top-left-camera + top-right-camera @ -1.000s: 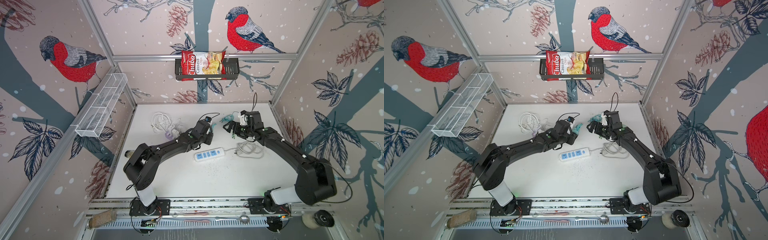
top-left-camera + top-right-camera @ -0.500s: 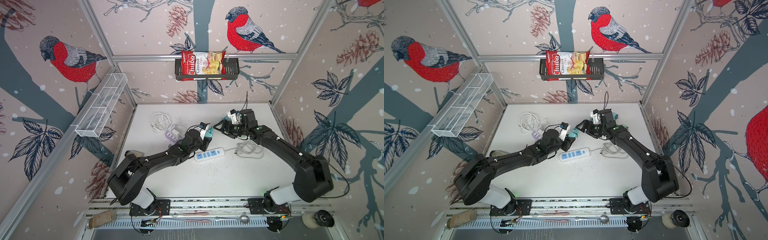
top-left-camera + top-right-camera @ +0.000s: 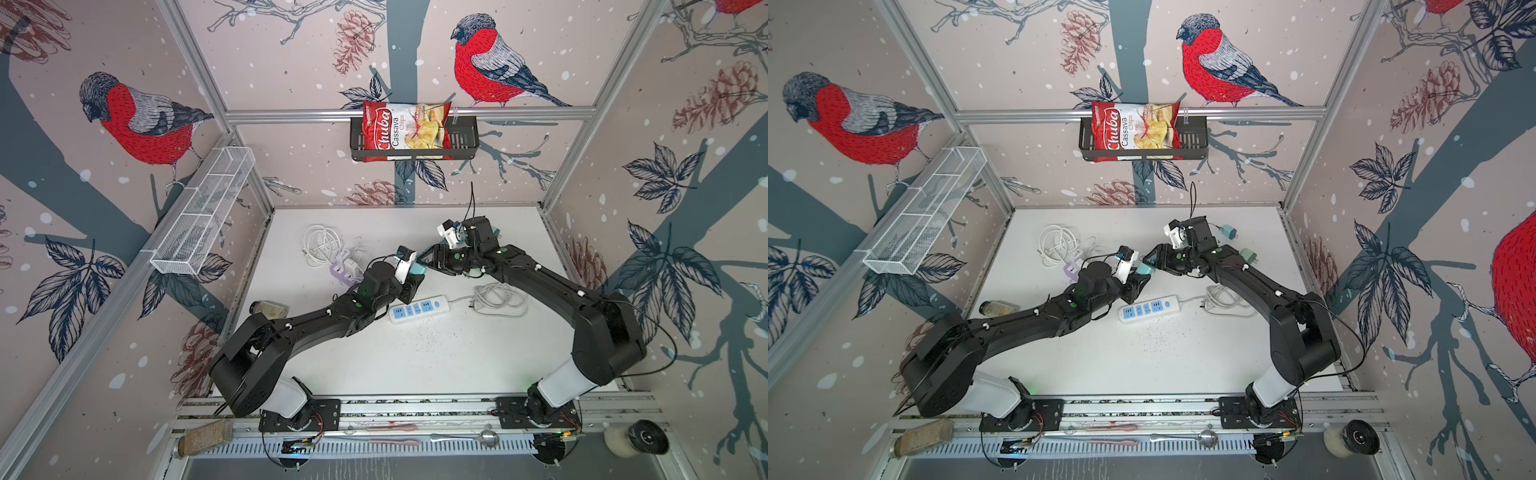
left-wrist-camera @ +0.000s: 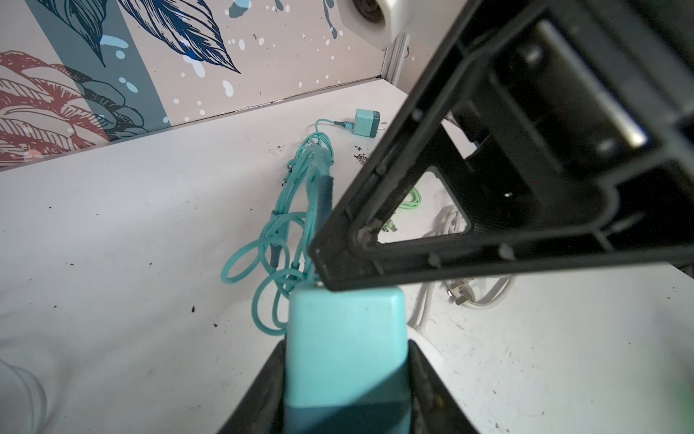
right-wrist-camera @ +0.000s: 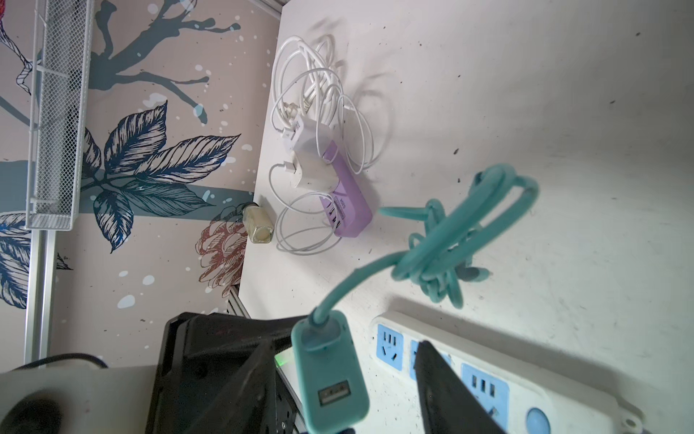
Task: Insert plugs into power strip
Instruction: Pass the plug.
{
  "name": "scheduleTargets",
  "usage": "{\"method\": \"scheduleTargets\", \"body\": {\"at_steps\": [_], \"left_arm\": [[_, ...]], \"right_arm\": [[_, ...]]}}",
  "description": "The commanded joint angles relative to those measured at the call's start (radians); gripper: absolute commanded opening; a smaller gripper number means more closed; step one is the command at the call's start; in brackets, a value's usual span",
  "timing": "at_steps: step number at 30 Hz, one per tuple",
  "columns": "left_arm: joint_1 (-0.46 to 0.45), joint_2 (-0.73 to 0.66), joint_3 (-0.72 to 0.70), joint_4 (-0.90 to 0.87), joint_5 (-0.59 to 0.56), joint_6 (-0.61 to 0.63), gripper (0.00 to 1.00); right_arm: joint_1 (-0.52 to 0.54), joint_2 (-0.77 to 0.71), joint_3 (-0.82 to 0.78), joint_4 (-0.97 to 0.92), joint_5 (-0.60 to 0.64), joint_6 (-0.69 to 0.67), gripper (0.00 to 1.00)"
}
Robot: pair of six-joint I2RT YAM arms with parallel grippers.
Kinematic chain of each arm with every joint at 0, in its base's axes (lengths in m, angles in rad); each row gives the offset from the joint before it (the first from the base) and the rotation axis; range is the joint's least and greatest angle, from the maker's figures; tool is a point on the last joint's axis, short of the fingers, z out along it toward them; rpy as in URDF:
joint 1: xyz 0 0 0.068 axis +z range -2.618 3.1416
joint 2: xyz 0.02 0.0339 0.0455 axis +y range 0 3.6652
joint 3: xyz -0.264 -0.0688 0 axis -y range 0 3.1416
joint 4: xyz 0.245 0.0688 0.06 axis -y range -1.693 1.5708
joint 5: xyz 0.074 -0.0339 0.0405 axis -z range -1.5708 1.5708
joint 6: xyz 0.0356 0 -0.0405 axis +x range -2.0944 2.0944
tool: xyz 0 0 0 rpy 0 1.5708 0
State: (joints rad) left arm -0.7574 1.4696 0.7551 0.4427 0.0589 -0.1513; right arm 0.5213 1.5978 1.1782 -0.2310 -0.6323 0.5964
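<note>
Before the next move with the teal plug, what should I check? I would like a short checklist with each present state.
1. Left gripper shut on teal plug: ok.
2. Right gripper shut on it too: not ok, gap beside one finger.
3. Power strip sockets free: ok, those that show.
4. Prongs facing the strip: cannot tell, hidden.
5. Teal cable clear of the strip: cannot tell, it hangs bundled.
</note>
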Motion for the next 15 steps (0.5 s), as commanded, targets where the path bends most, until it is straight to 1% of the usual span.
{"method": "scheduleTargets", "body": {"at_steps": [1, 6, 12, 15], "left_arm": [[-0.001, 0.000, -0.001, 0.071, 0.001, 0.022, 0.12], [-0.001, -0.006, 0.000, 0.076, 0.005, 0.025, 0.11], [-0.001, -0.001, 0.004, 0.081, 0.017, 0.024, 0.10], [-0.001, 0.000, 0.005, 0.081, 0.018, 0.024, 0.11]], "right_arm": [[0.010, -0.003, 0.009, -0.019, -0.014, -0.037, 0.61], [0.014, 0.009, 0.006, -0.026, -0.018, -0.048, 0.59], [0.022, 0.009, 0.011, -0.025, -0.019, -0.058, 0.52], [0.026, 0.016, 0.010, -0.025, -0.023, -0.064, 0.51]]}}
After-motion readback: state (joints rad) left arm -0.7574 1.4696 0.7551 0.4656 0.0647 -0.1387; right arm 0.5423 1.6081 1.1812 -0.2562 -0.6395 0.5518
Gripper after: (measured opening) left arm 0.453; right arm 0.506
